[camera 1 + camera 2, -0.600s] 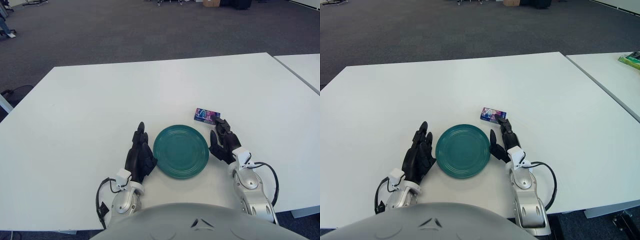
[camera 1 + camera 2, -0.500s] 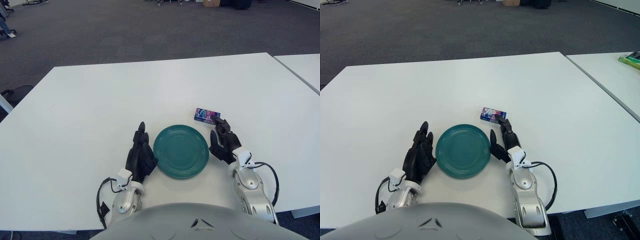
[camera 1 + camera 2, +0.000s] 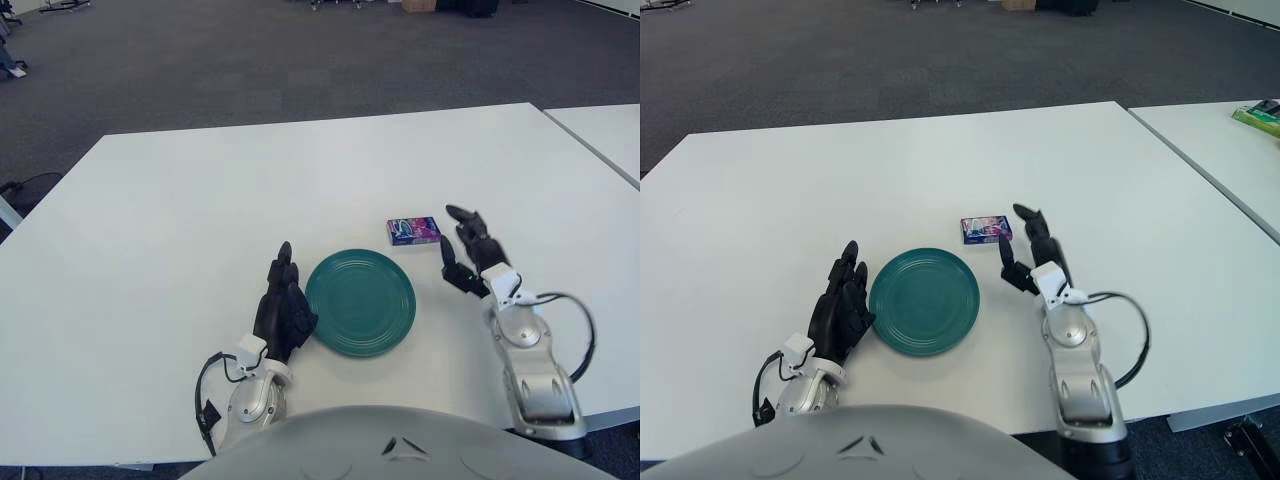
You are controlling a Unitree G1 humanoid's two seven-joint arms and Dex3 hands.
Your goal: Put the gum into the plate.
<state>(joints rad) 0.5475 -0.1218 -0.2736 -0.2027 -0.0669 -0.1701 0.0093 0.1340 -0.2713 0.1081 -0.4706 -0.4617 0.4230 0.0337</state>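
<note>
Purple gum (image 3: pixel 413 230) just left of right hand (image 3: pixel 468 254)

Right hand (image 3: pixel 466 252) now right of gum (image 3: pixel 414 231)

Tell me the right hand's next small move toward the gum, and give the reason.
Probably ease the right hand a little to its left and close its open fingers around the gum pack. The pack lies on the table beside the fingertips, ungrasped, just beyond the teal plate. The left hand shows by the plate's left rim.
</note>
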